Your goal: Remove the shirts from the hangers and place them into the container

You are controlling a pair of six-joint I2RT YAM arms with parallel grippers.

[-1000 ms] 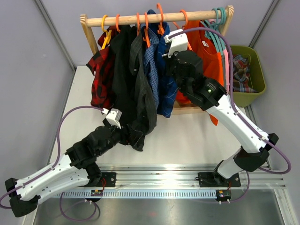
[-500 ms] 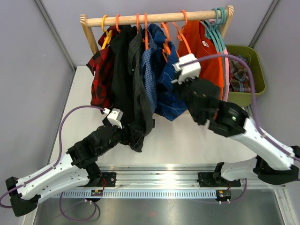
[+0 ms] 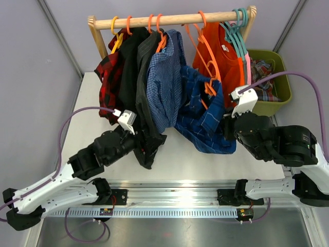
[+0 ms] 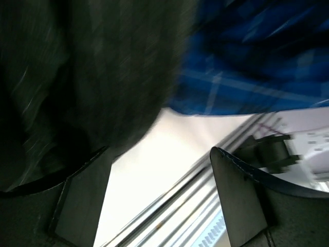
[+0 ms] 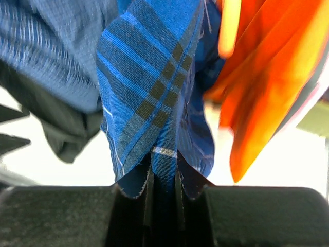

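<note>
**Overhead view.** White table (image 3: 200, 162), grey-lilac wall panels (image 3: 31, 77), and a wooden rail (image 3: 169, 19) across the far edge. I see the dark blue plaid shirt (image 3: 203, 126) slanting from the rail toward the right arm, with an orange hanger (image 3: 209, 77) at its upper end. The olive container (image 3: 286, 77) stands at the far right, beside the rail.

**Right wrist view only.** My right gripper (image 5: 163, 180) is clamped on a fold of that shirt.

**Left wrist view only.** My left gripper (image 4: 160, 154) is spread wide with bare table between its fingers. A dark grey shirt (image 4: 92, 77) hangs just above.
</note>
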